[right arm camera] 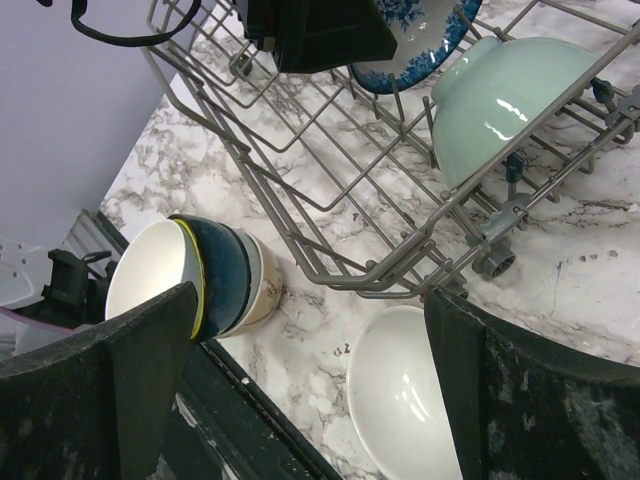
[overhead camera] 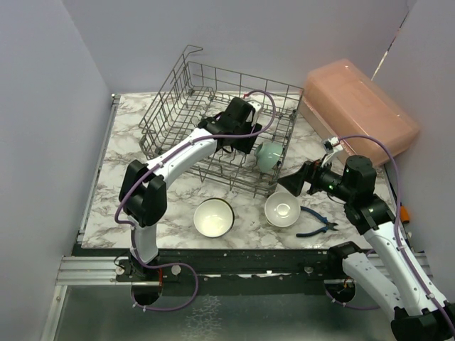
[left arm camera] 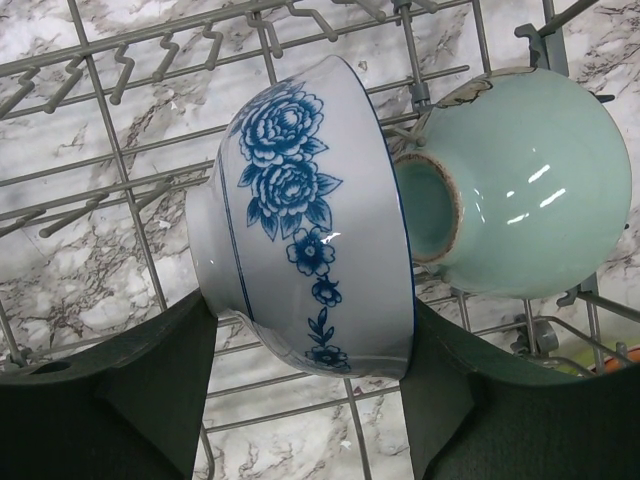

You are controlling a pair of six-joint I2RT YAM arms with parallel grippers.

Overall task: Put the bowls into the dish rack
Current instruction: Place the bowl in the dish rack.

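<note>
We see blue flowers on the round white ceramic bowl (left arm camera: pixel 300 230); round mint-green ceramic bowl (left arm camera: pixel 530 180) plain; grey wire dish rack (overhead camera: pixel 167 106); grey-veined white marbled bench (overhead camera: pixel 181 195); pink translucent plastic box (overhead camera: pixel 362 106).

We've got a white-grey marble-pattern bench (overhead camera: pixel 249 209) boxed in by plain pale lavender walls (overhead camera: pixel 249 32) left, back and right, aluminium rails (overhead camera: pixel 85 271) along the near edge, light even.

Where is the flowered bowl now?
Left wrist view: the flowered bowl is in the dish rack, between the left fingers, mint bowl at its right.
</note>
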